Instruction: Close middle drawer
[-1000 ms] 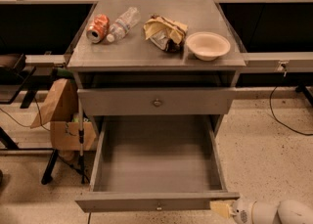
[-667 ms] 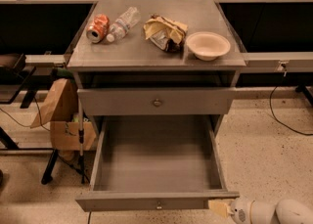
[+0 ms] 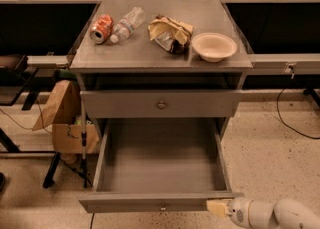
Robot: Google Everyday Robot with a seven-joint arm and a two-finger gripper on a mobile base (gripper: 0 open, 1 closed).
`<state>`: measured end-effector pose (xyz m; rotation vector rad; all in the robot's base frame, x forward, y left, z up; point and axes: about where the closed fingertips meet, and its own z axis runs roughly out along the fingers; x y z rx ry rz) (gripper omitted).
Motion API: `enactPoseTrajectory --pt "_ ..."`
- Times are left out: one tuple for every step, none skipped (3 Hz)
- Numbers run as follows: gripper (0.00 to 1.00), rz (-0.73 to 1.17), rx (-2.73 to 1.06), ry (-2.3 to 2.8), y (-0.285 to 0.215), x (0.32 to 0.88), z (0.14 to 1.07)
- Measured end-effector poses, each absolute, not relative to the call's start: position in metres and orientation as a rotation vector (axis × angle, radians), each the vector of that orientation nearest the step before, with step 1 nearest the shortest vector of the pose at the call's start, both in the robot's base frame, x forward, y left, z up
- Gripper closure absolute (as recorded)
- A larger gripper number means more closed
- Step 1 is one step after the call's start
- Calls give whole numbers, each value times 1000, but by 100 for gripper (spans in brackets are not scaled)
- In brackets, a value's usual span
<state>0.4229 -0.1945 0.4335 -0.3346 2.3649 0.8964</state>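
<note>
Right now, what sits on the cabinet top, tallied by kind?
Soda can: 1
Plastic bottle: 1
Crumpled snack bag: 1
Bowl: 1
Total: 4
Gripper at the open middle drawer's front right corner.

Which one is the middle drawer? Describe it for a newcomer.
Start at the grey cabinet in the centre. Under its shut upper drawer, the middle drawer stands pulled out, an empty grey box with a low front and small knob. It alone is open, and the gripper sits at its front's right end.
</note>
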Motion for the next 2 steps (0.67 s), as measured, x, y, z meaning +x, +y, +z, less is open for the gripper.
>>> enactPoseTrajectory --pt "100 896 -335 2365 -195 422 433" --pt "100 889 -348 2360 -187 426 436"
